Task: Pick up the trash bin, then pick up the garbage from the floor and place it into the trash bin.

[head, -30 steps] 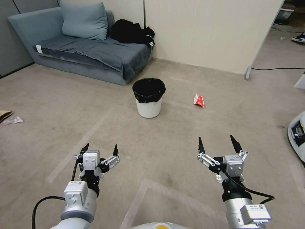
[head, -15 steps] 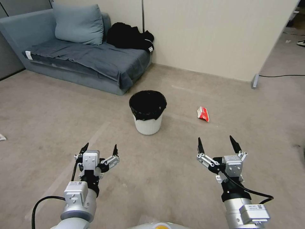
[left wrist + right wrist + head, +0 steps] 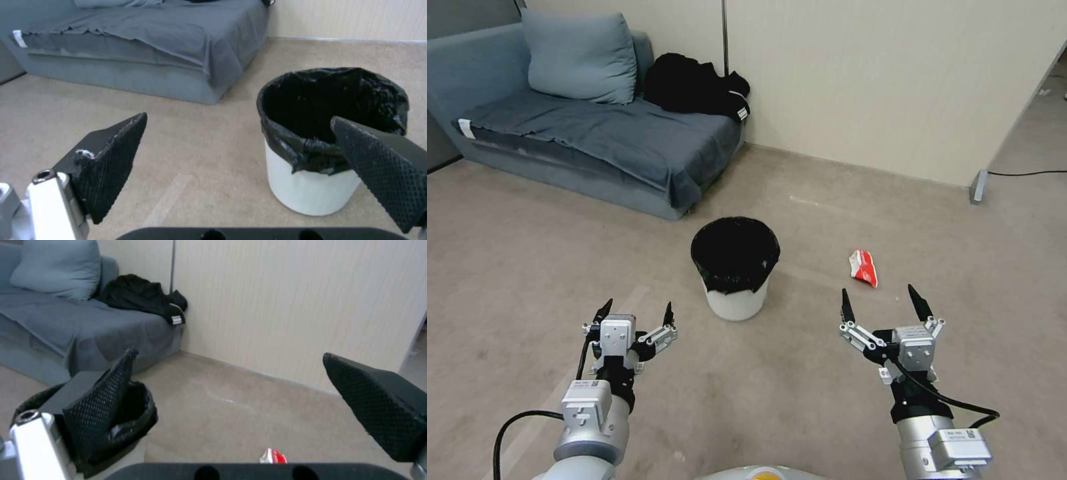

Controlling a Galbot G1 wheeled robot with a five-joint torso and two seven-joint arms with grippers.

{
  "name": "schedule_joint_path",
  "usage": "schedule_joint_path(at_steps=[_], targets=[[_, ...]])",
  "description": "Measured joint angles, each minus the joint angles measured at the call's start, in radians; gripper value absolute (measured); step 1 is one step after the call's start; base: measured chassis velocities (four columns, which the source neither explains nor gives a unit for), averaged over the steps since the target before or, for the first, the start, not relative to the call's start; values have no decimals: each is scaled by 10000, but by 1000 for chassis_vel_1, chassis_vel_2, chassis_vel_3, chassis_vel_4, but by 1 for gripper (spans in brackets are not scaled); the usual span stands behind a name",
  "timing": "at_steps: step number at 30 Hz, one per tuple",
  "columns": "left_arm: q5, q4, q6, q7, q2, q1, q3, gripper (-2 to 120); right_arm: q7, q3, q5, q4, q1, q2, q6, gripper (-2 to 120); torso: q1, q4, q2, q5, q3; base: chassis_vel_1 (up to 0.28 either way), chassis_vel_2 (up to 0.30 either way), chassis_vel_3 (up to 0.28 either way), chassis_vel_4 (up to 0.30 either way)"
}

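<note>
The trash bin is a small white round bin with a black liner, standing upright on the floor ahead of me, between my two arms. A red-and-white wrapper, the garbage, lies on the carpet to the bin's right. My left gripper hangs open and empty, nearer to me and left of the bin. My right gripper is open and empty, just short of the wrapper. The left wrist view has the bin close ahead at the right, partly behind the left gripper's right finger. The right wrist view catches the bin and the wrapper.
A grey-blue sofa with a cushion and black clothing stands behind the bin on the left. A beige partition wall runs behind, with its foot and a black cable at the right. Open carpet surrounds the bin.
The whole head view has shifted: bin, wrapper and sofa now appear nearer and lower, so the camera has moved forward. Both arms hold the same open pose.
</note>
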Motion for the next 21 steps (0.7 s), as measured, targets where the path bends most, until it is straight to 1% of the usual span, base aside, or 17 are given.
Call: schedule_joint_path(at_steps=[1,9,15,17,18,19,20,21], targets=[[0,0,-2,-3,0,0,0,100,-3,0,10,-16,0,0,49,100,0,-2,0,6,-1,-108,135,135,-131],[2,0,-5,-3,65,-16,13,100,-13,-21,-45,-187,1,0,344,100,1,-1,0,3,0,-118,110,107,-118],[-116,1,-110,142,145,-76,147,100,-19,-37,-271,-300,-13,0,430,100,0,-1,0,5,-1,-8,13,4,-8],[-645,2,-169,370,243,-296,224,100,-19,-40,-429,-312,-49,0,447,100,-1,0,0,5,-2,0,0,0,0],[-645,2,-169,370,243,-296,224,100,-19,-40,-429,-312,-49,0,447,100,-1,0,0,5,-2,0,0,0,0],[-1158,64,-145,512,335,-607,174,100,-13,-34,-526,-320,-67,0,450,100,-1,0,0,6,-1,0,0,0,0],[-1573,160,-128,529,418,-923,112,100,-6,-25,-586,-332,-72,0,451,100,-1,1,0,5,-1,0,0,0,0],[-2489,408,-55,500,615,-1583,21,100,-1,-22,-663,-358,-74,0,452,100,0,-1,0,4,-1,0,0,0,0]])
